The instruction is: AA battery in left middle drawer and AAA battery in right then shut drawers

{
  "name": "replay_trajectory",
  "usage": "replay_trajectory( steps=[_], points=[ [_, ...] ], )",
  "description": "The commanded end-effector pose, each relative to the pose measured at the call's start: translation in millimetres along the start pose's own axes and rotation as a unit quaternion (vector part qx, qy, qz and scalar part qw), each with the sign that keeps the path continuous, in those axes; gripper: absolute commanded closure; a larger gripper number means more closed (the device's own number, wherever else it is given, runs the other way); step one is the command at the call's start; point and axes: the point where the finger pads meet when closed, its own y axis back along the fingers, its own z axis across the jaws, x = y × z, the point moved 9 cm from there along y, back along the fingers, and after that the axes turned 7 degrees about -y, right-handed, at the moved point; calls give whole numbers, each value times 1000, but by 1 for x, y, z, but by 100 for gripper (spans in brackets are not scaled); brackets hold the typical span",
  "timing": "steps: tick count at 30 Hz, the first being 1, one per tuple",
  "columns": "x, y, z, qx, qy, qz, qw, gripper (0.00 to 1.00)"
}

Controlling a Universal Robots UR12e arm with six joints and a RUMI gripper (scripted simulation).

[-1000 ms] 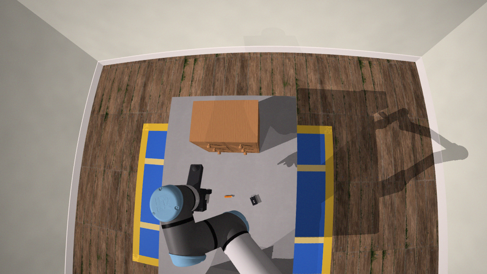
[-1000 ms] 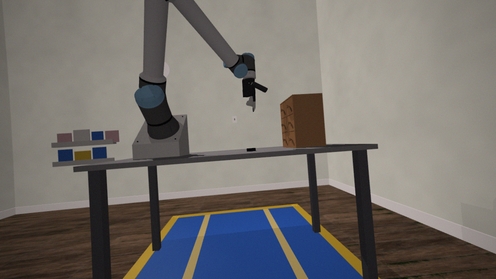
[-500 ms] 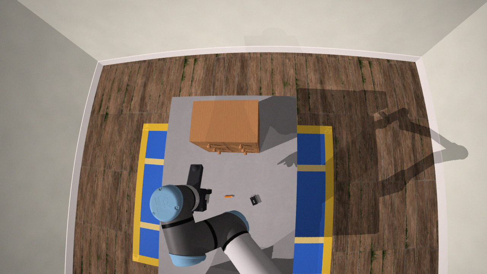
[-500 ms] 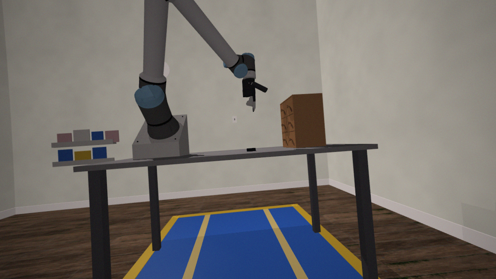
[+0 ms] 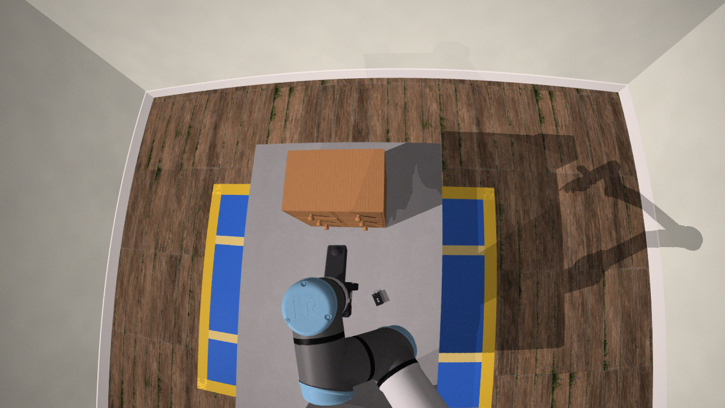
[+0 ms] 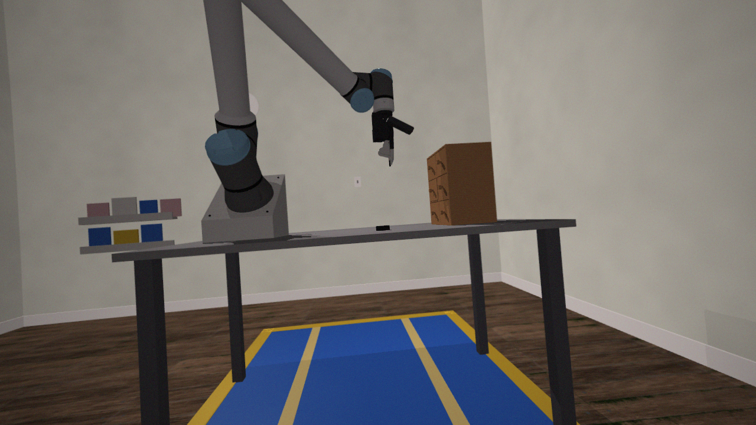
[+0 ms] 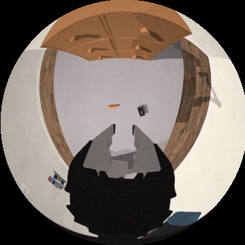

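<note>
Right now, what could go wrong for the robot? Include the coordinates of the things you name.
The small orange battery [image 7: 113, 106] lies loose on the table [image 5: 263, 263] [image 6: 338, 237] [image 7: 82, 78], so the jaws [image 5: 349, 300] [image 6: 390, 158] might roll it away. The small black object [image 5: 378, 297] [image 6: 383, 228] [image 7: 141, 110] sits nearby and could get bumped. The drawers have no stops, so a hard pull might bring one right out.
</note>
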Motion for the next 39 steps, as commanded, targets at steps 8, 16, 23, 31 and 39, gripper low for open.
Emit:
replay_trajectory(
  steps=[8,16,23,31,39],
  points=[
    [2,1,31,2,1,2,1000,80],
    [2,0,31,2,1,4,1000,80],
    [2,0,31,2,1,6,1000,80],
    [2,-1,31,3,1,13,1000,80],
    [2,-3,31,4,1,21,1000,80]
  ],
)
